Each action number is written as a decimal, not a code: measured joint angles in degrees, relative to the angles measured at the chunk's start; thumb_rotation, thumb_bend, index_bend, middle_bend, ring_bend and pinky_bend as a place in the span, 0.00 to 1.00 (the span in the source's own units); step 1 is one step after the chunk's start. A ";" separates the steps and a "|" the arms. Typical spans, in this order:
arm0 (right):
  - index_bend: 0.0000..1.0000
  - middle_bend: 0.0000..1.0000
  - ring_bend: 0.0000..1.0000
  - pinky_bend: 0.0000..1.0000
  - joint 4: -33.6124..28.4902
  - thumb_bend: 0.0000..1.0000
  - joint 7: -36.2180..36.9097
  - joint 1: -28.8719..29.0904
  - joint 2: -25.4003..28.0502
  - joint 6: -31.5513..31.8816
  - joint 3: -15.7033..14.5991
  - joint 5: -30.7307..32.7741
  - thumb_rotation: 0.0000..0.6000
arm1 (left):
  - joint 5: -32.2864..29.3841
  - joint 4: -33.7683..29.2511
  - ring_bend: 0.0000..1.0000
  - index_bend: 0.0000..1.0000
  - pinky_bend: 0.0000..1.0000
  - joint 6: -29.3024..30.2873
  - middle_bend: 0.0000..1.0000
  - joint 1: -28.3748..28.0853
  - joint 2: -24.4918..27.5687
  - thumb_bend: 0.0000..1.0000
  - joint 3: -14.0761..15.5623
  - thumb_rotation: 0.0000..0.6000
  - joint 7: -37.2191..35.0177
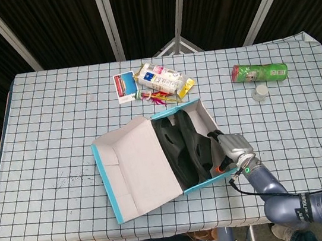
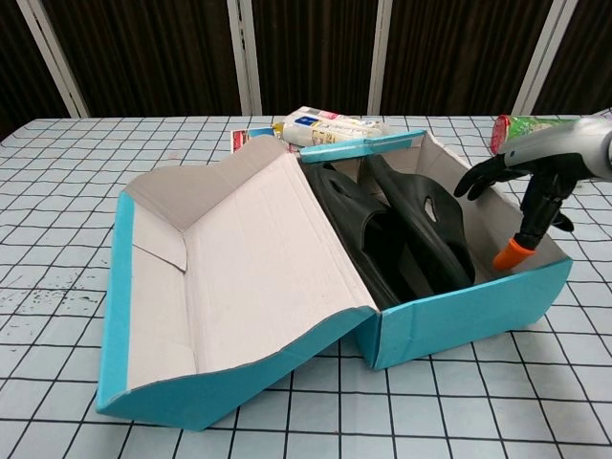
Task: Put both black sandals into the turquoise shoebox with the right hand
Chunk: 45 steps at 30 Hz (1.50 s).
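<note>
Turquoise shoebox (image 1: 139, 213): open on the checked tablecloth (image 1: 47, 124), lid (image 1: 137, 167) hinged back toward the robot's left, white inside.

Black sandals (image 1: 183, 148): both inside the box, standing on edge, side by side and touching. Their lower parts are hidden by the near box wall in the chest view (image 2: 402, 234).

Right hand (image 1: 229, 147): at the box's right wall, dark fingers (image 2: 483, 177) spread over the rim and one orange-tipped finger pointing down just inside the wall (holding nothing that shows). Whether the fingertip touches the wall or the box floor cannot be told. The wrist is cut off at the chest view's edge.

Left hand: in neither view.

Behind the box:
- white snack carton (image 1: 158, 78), print too small to read
- small card (image 1: 124, 85)
- yellow packet (image 1: 186, 87)
- bundle of red and yellow sticks (image 1: 156, 97), kind unclear

Far right:
- green canister (image 1: 260, 72) lying on its side
- small white cap (image 1: 259, 93) just beside the canister
</note>
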 measured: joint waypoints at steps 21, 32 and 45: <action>0.80 0.62 0.88 0.85 -5.88 0.76 6.37 -5.23 -8.62 22.30 7.87 -12.90 1.00 | 0.16 -0.43 0.03 0.17 0.13 0.18 0.06 0.21 0.26 0.37 0.12 1.00 -0.16; 0.81 0.63 0.88 0.85 -0.21 0.76 3.97 -5.13 -17.83 20.50 10.36 -12.63 1.00 | -0.38 -0.08 0.03 0.17 0.13 -0.28 0.06 0.15 0.36 0.37 -0.08 1.00 -0.65; 0.81 0.64 0.89 0.85 6.44 0.76 3.36 -7.16 -21.91 13.59 8.92 -10.18 1.00 | -0.45 -0.03 0.03 0.17 0.13 -0.37 0.06 0.12 0.38 0.37 -0.12 1.00 -0.59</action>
